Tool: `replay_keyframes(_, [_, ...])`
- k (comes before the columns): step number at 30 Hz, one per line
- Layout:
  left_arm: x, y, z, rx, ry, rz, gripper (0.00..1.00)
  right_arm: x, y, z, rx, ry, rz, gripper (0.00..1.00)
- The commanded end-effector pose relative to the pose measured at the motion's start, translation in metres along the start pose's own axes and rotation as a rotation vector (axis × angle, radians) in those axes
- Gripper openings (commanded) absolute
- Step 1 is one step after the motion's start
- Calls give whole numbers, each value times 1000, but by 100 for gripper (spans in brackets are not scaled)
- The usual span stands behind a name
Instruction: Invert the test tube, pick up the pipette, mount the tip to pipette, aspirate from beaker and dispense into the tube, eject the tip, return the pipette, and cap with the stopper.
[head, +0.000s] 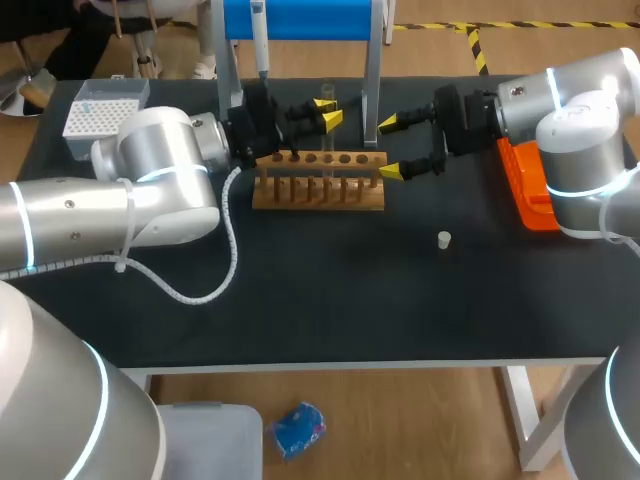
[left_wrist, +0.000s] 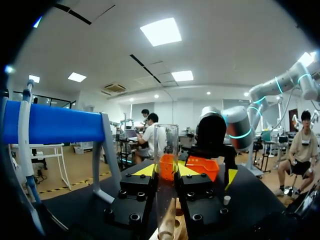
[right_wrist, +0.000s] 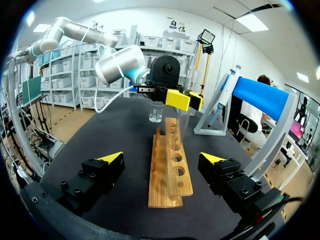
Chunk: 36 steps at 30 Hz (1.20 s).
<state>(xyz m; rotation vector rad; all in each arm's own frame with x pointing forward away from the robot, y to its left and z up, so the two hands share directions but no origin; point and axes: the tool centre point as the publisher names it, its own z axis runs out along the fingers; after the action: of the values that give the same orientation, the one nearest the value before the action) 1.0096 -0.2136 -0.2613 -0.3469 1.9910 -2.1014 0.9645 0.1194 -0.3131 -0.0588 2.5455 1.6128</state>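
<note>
Test tube (left_wrist: 166, 150) stood upright in the left gripper (left_wrist: 166, 174), whose fingers were closed on the glass from two sides around mid-height. Its lower end was down at the wooden rack (head: 318, 195), and which end was the open one could not be made out. Holding it by the middle looked deliberate: both ends stay free, so the tube can be turned over and set back mouth-up for filling.

The right gripper (head: 390, 148) sat at the right end of the rack with its fingers spread wide, one on the far side of the wood and one on the near side, holding nothing. Most likely it was placed there to steady the rack or to take over the tube. The work therefore seemed to be in its first step, the inverting.

Past the rack's left end, close under the left arm's wrist, stood the beaker (right_wrist: 156, 112). The pipette (head: 259, 35) hung untouched on the blue stand (head: 300, 18) at the far edge of the table (head: 330, 290). The tip box (head: 100, 112) lay at the far left. The small white stopper (head: 444, 239) stood alone to the near right, well apart from the rack. All of these seemed parked out of the arms' way until their turn. An orange tray (head: 520, 185) lay at the right, beside the right arm
</note>
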Motion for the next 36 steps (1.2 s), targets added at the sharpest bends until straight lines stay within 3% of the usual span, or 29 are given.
replay_keyframes(1, [-3,4,5,-11,14,-4,0,0,0,0,1,1,0,100])
replay_keyframes(23, [-2,15,-2,-23,-47,-83,0,0,0,0,1,1,0,100])
replay_keyframes(36, [-2,16,0,-19,-34,-89,0,0,0,0,1,1,0,100])
